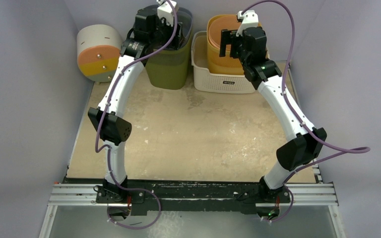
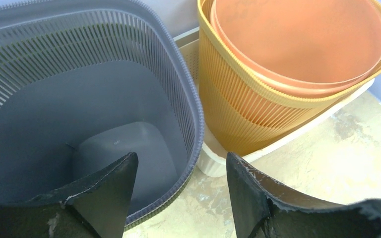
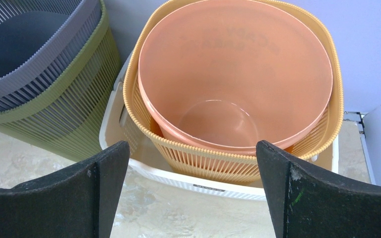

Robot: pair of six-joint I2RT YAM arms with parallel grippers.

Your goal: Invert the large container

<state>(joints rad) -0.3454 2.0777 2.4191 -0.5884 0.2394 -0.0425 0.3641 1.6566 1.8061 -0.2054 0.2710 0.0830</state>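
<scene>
Found large grey slatted plastic basket upright, mouth up, at the far edge of the desk, left of centre, nested inside an olive-green slatted basket. Found left end effector released, jaws spread astride the grey wall: one finger over the inside, one over the outside. Noted right end effector likewise released, facing the smooth orange plastic tub – further off. Judged left arm nearer – basket directly beneath it.
</scene>
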